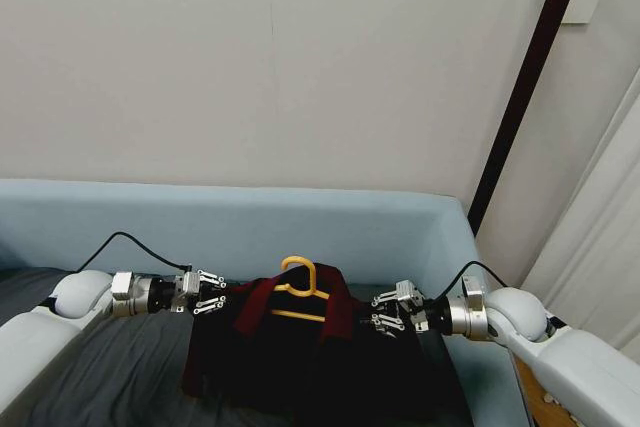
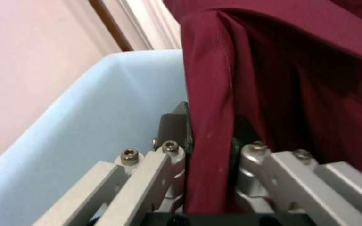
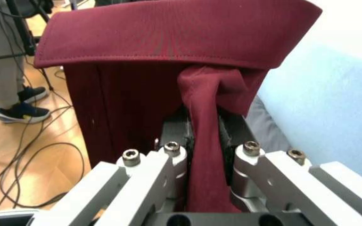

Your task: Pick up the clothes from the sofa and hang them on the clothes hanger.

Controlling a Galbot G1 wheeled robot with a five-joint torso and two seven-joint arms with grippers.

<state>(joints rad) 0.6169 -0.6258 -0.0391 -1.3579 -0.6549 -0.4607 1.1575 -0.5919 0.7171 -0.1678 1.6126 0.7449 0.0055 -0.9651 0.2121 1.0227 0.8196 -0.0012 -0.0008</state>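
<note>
OK, left to right. Left gripper (image 1: 210,294) is opening around a narrow fold of the dark red shirt (image 1: 265,347) at its left shoulder edge. The wrist view shows the cloth sitting between the loosening pads.

The shirt is spread between the two arms over the sofa (image 1: 300,222). Its lower part sags onto the grey seat cushion (image 1: 110,367). The yellow hanger (image 1: 298,287) has its hook poking up at the collar. I can't tell from the head view whether its arms sit inside both shoulders.

Right gripper (image 1: 388,313) is clamped on a bunched twist of fabric just under the collar.

Risks:
- The right pinch is thin, so a lift with tension across the shirt could pull the fold out and drop that side.
- Uneven lift would tilt the hanger, and it could slide out of the neck opening.
- Spreading the arms further could pull the placket open or pop the hanger.
- The hem could drag on the cushion and add load.
- Nothing is gripping the hook, so its heading is uncontrolled.
</note>
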